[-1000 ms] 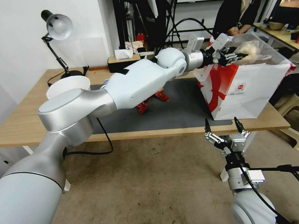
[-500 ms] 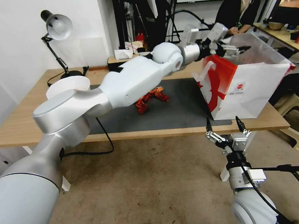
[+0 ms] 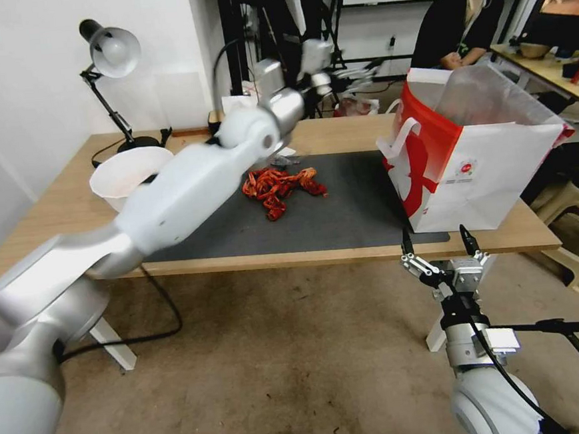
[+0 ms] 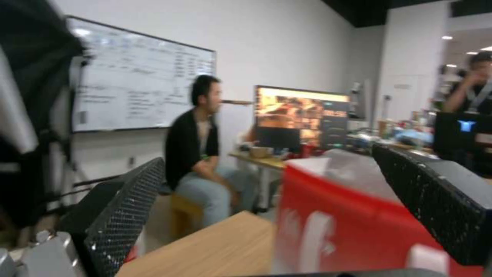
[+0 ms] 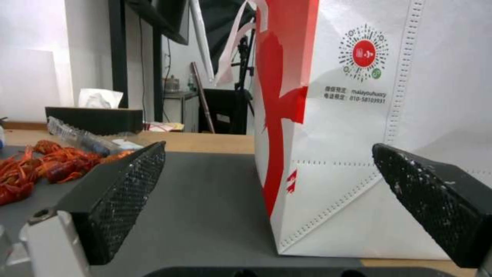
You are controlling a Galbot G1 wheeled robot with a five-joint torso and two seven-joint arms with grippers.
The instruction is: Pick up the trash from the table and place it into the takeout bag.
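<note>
Your left gripper point(image 3: 352, 73) is raised above the far edge of the surface point(image 3: 51, 242) with its fingers point(image 4: 123, 219) apart and nothing between them, and the takeout bag point(image 3: 479, 162) stands upright to its right. The red leftovers point(image 3: 277, 186) lie on the dark mat point(image 3: 343, 219), below that gripper and toward you. Your right gripper point(image 3: 438, 251) waits above the surface's near edge, fingers apart, directly in front of the bag.

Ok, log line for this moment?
left gripper: open, raised above table | right gripper: open, above table edge | white-and-red paper takeout bag: upright | red crayfish scraps: on grey mat
</note>
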